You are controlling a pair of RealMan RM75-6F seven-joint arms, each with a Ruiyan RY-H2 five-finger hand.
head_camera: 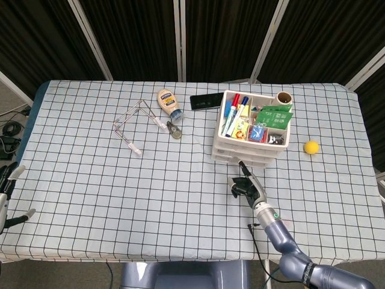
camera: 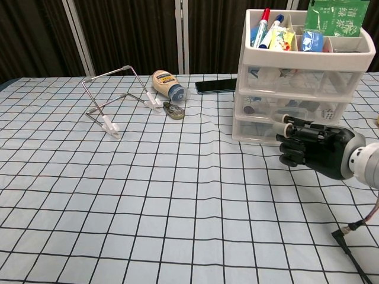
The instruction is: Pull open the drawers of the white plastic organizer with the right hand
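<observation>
Checked tablecloth (head_camera: pixel 120 192) under dark curtains; white plastic organizer (head_camera: pixel 249 153) right of centre, drawers all flush.
Right hand (camera: pixel 314 148) low at organizer front, level w/ middle drawer, fingers (camera: pixel 290 155) curled inward, nothing visibly held; contact w/ drawer front can't be judged from either view. Same hand seen from head cam just in front of organizer base. Left hand (head_camera: pixel 6 195) at far left table edge, mostly cut off, grip state can't tell. Top tray of organizer holds markers (head_camera: pixel 236 99) & green packets (head_camera: pixel 274 114). Mayo bottle (head_camera: pixel 169 103) lying down, black phone (head_camera: pixel 206 101) beside it, wire stand (head_camera: pixel 135 123) to left, yellow ball (head_camera: pixel 311 147) right of organizer, apart from it.
</observation>
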